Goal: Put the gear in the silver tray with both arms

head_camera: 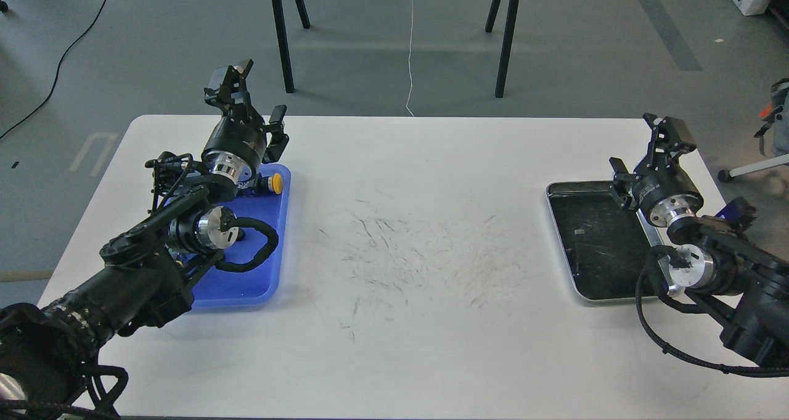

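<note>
So your left gripper [254, 93] hangs open over the blue tray [259, 266], its yellow part [275, 183] peeking out. Right gripper [644, 152] gapes above the silver tray [595, 241]. Scuffed white table [407, 247], grey floor [585, 44].

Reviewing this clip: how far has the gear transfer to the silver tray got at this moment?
Nothing looks done: the silver tray shows only its dark scratched floor. Nothing is in hand either; the left gripper sits open above the blue tray, and the right gripper is open over the silver tray. A yellow part peeks out beside the left arm in the blue tray; whether it is the gear is unclear. Pickup, carry and placement all remain.
</note>
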Controlling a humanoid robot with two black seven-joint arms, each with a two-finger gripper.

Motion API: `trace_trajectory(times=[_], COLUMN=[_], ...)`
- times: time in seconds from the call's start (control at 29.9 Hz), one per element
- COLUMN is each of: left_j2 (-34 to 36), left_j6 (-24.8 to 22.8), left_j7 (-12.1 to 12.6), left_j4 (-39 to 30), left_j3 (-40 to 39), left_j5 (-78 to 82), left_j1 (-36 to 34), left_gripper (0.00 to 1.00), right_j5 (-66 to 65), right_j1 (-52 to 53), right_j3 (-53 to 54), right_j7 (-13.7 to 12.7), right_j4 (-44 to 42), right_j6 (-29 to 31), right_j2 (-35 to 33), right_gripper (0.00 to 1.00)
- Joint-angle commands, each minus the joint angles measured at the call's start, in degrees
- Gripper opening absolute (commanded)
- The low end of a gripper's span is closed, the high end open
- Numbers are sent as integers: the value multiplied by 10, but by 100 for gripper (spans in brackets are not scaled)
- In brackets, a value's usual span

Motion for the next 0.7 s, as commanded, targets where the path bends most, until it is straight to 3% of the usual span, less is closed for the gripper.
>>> trace_trajectory(times=[0.0, 0.67], left_j2=[0, 0], left_j6=[3, 2], left_j7=[0, 0], left_j4=[1, -2], left_j3=[0, -28], left_j5=[1, -26], left_j1=[5, 14], left_gripper=[100, 100], right_j5=[-1, -1], right_j1=[0, -3], right_j3=[0, 0], right_j7=[0, 0], right_j4=[3, 1], right_j6=[-1, -6], right_j2=[1, 2], right_gripper=[99, 99])
